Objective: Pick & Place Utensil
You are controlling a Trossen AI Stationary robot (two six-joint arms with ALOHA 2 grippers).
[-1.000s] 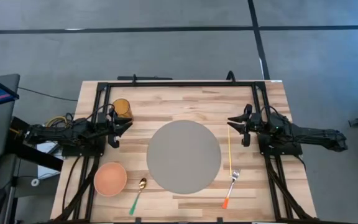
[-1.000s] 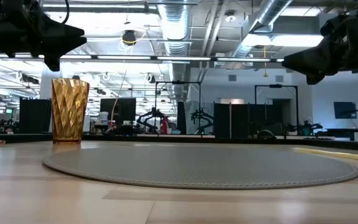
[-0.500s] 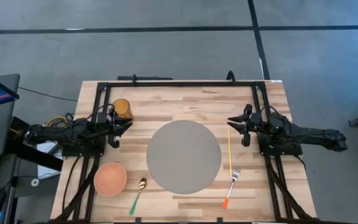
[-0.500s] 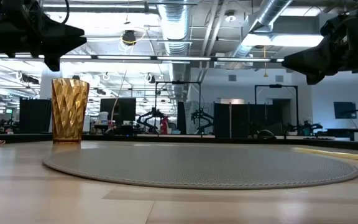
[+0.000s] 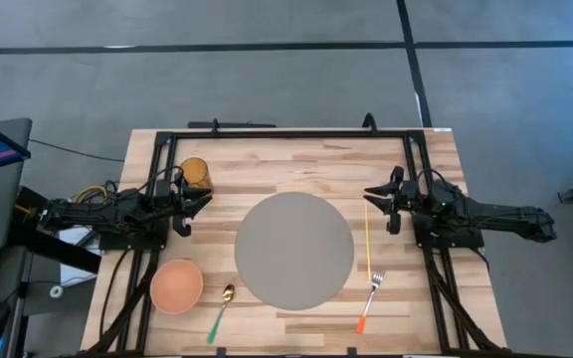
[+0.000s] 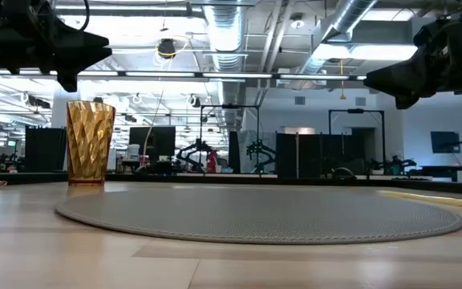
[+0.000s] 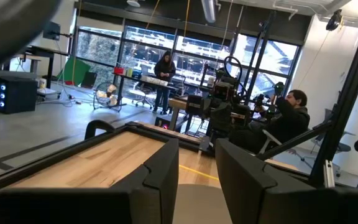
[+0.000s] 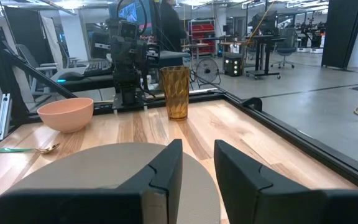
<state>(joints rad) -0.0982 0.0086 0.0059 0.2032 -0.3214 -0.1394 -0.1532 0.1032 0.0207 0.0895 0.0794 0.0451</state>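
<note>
At the near edge of the wooden table (image 5: 296, 149), seen from above, lie two utensils: a spoon with a green handle (image 5: 219, 311) just right of a pink bowl (image 5: 176, 285), and a fork with an orange handle (image 5: 369, 299) off the near right rim of the round grey placemat (image 5: 294, 249). The placemat fills the middle of the table. A thin yellow stick (image 5: 367, 242) lies along the mat's right side, its near end just beside the fork's tines. Farther back, the two arms sit level with the mat's far half, both raised off the wood. The left gripper (image 5: 195, 202) hangs at the left of the mat, pointing inward, its fingers (image 7: 160, 180) parted with a clear gap and nothing between them. The right gripper (image 5: 378, 196) hangs at the mat's right, near the far end of the stick, its fingers (image 8: 163, 173) likewise spread and empty. Behind the left gripper an amber faceted glass (image 5: 195, 173) stands upright near the far left corner. Beyond the table, in the left wrist view, one person (image 7: 165, 73) stands at a bench and another (image 7: 284, 121) sits.
</note>
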